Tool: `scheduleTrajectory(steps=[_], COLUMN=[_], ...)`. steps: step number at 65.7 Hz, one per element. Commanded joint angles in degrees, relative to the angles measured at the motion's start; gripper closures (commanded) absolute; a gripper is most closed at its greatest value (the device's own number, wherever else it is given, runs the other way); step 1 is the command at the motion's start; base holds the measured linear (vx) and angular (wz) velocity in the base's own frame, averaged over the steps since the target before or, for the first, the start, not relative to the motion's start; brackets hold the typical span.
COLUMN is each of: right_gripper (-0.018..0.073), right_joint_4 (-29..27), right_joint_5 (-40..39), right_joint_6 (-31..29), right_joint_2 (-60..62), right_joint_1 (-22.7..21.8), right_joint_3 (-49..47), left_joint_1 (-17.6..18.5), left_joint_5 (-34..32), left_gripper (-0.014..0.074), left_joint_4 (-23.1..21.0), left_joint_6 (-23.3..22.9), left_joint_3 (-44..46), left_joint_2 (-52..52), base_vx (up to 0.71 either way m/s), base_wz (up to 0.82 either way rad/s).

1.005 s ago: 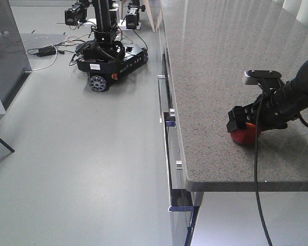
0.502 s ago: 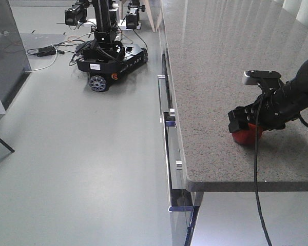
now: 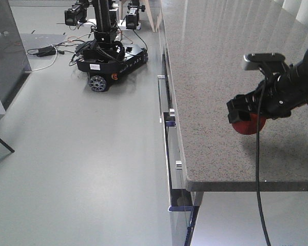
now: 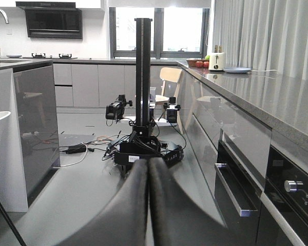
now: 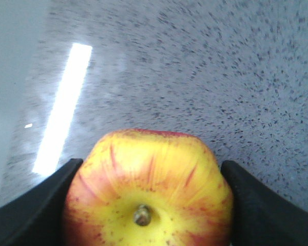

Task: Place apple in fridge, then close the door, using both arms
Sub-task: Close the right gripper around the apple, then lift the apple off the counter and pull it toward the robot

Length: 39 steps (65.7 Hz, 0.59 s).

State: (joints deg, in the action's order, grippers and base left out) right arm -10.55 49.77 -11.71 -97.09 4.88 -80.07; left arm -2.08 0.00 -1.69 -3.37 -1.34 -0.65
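Right gripper (image 3: 246, 119) is clamped on the apple (image 3: 249, 127), stem end facing the wrist camera. It's held over the speckled countertop (image 3: 215, 61), near the front edge. Left gripper (image 4: 147, 205) has its fingers pressed together, holding nothing.

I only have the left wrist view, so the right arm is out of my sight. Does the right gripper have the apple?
Observer: Yes. The right gripper is shut on the apple, clamping it from both sides.
Operator: Is it resting on the counter?
Observer: It seems not. In the front view it hangs above the grey countertop, with its shadow lying below it.
Operator: How is it oriented?
Observer: The stem and yellow top face the right wrist camera.
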Motion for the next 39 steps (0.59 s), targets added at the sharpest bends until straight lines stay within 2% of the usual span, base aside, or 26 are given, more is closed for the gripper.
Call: scheduleTrajectory(steps=[1, 22, 39], right_gripper=[0.0379, 0.0375, 0.0376], right_joint_4=[2.80, 2.66, 2.57], right_joint_5=[-1.16, 0.83, -7.28], right_joint_6=[3.00, 3.31, 4.36], right_joint_2=[6.35, 16.43, 28.65], right_joint_1=[3.60, 17.12, 26.43], right_joint_3=[-1.50, -0.71, 13.98], left_joint_1=[0.30, 0.30, 0.30], left_joint_5=[-4.23, -4.23, -4.23], left_gripper=[0.0602, 0.0602, 0.0602], left_joint_4=[-0.21, -0.21, -0.21], left_joint_6=[-0.42, -0.42, -0.42], left_joint_3=[-1.72, -1.72, -1.72], left_joint_2=[-0.91, -0.91, -0.91], base_vx=[0.00, 0.00, 0.00], base_wz=[0.00, 0.00, 0.00])
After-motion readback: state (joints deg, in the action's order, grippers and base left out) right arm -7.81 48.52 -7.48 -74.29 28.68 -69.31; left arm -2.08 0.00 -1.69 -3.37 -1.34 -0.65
